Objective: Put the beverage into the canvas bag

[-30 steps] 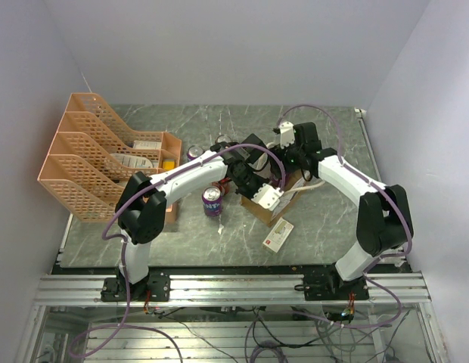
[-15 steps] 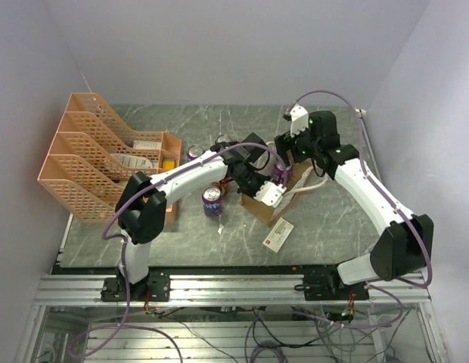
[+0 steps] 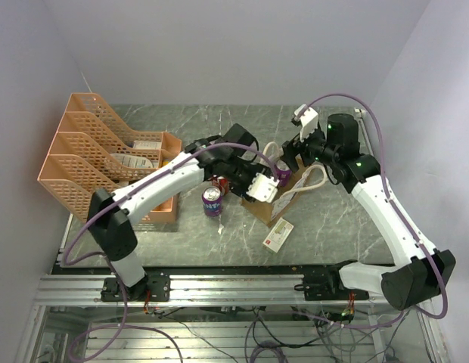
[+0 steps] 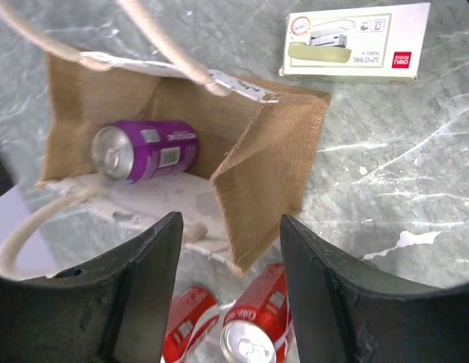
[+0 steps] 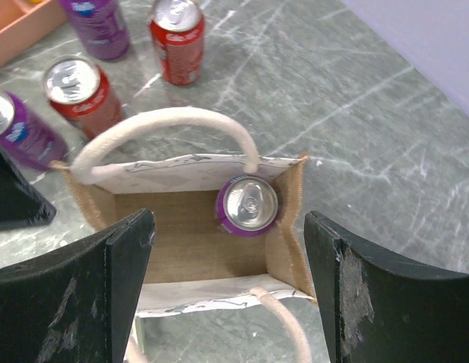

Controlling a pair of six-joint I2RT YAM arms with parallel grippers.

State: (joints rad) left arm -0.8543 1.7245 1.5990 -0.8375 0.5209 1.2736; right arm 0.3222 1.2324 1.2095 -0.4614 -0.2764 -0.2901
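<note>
The canvas bag (image 3: 259, 210) stands mouth-up at mid-table, tan with cream handles. A purple beverage can (image 5: 247, 206) sits inside it in one corner, its silver top showing; the left wrist view shows the same can (image 4: 144, 151) against the bag's inner wall (image 4: 265, 151). My left gripper (image 3: 261, 187) hovers open just beside the bag's near-left side, and in its own view the left gripper (image 4: 231, 227) holds nothing. My right gripper (image 3: 293, 150) is open above the bag's far side, and the right gripper (image 5: 228, 227) looks down into the bag (image 5: 181, 231).
A purple can (image 3: 212, 201) and a red can (image 3: 219, 184) stand left of the bag, with two red cans (image 4: 253, 333) under the left gripper. A white stapler box (image 3: 277, 234) lies in front of the bag. The orange mesh rack (image 3: 91, 151) fills the left.
My left gripper has opened, letting go of the purple can in the bag, and risen. The right arm has risen and swung away to the back right.
</note>
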